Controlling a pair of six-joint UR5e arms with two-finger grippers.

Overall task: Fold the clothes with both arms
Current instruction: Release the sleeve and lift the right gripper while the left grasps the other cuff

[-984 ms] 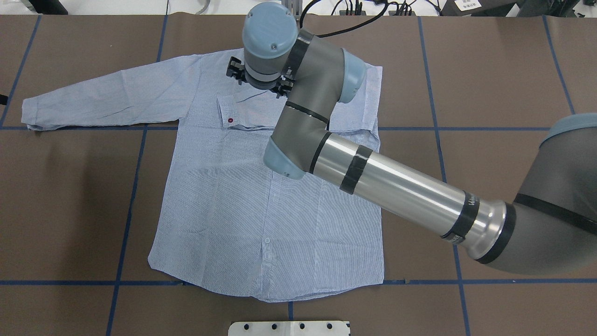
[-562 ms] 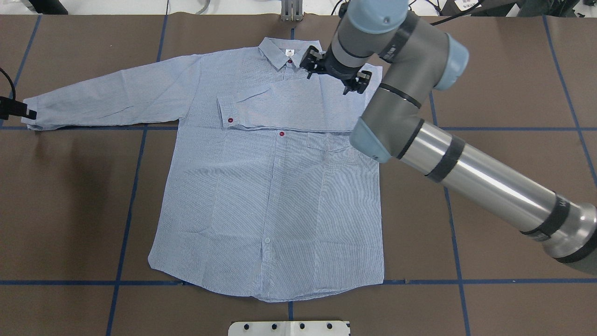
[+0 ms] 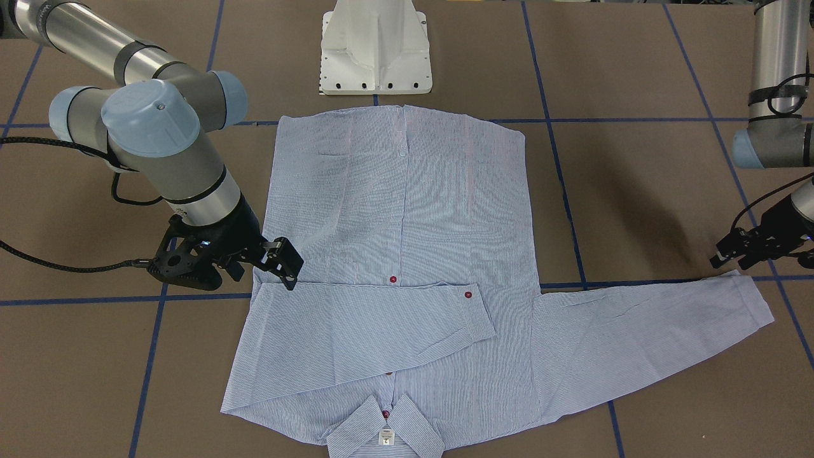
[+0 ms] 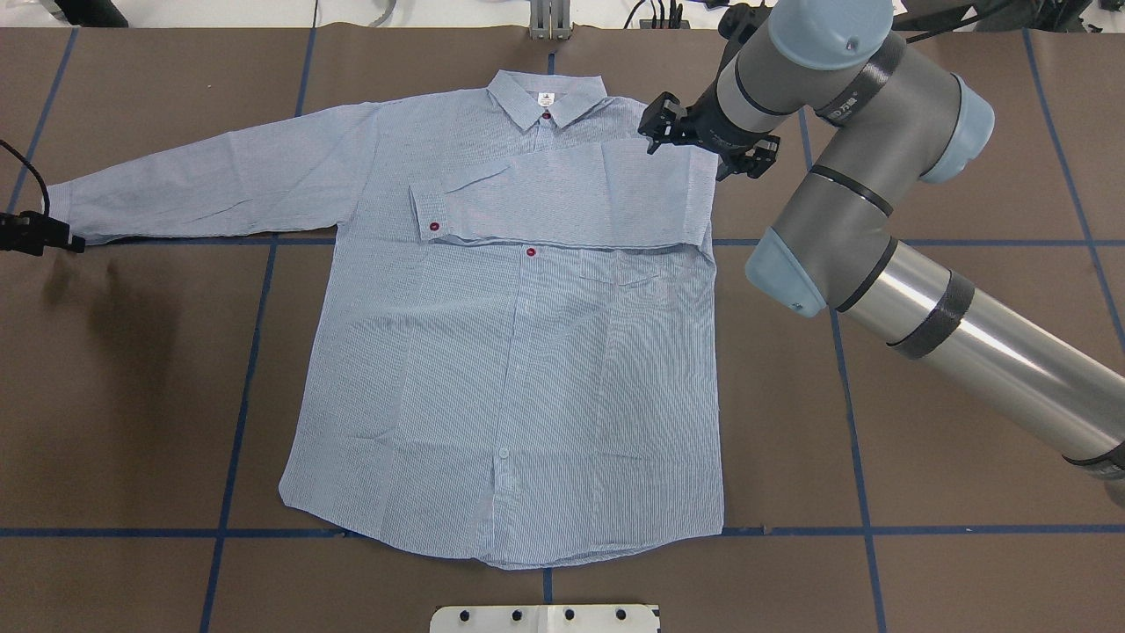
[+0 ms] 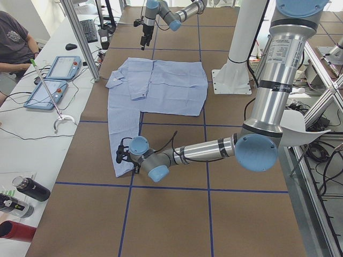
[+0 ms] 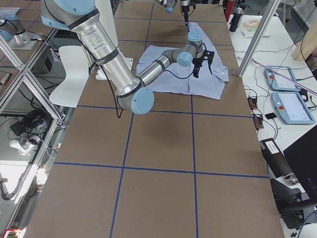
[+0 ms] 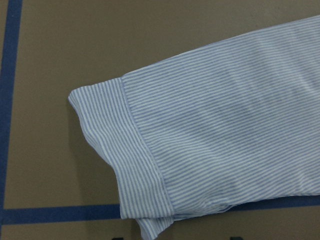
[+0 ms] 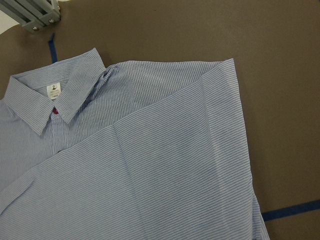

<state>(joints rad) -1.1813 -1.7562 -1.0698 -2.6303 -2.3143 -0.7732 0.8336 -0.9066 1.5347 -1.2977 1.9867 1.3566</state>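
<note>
1. The light blue-and-white striped shirt (image 4: 510, 369) lies flat, front up, on the table (image 4: 132, 396). Its collar (image 4: 547, 95) is at the far edge. 1 sleeve (image 4: 562, 198) is folded across the chest, and the other sleeve (image 4: 211, 185) is stretched outward.
2. The right arm (image 4: 879, 237) reaches in; its end effector (image 4: 700, 145) hangs over the folded shoulder, fingers spread and empty.
3. The left end effector (image 4: 35, 236) sits just beside the outstretched cuff (image 7: 130, 160).

Robot lab; teach pendants (image 6: 293, 107), gridded table (image 4: 132, 396)

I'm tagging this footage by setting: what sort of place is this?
Probably a robotics lab: a table gridded with blue tape, teach pendants on a side bench, and aluminium framing beside it.
</note>
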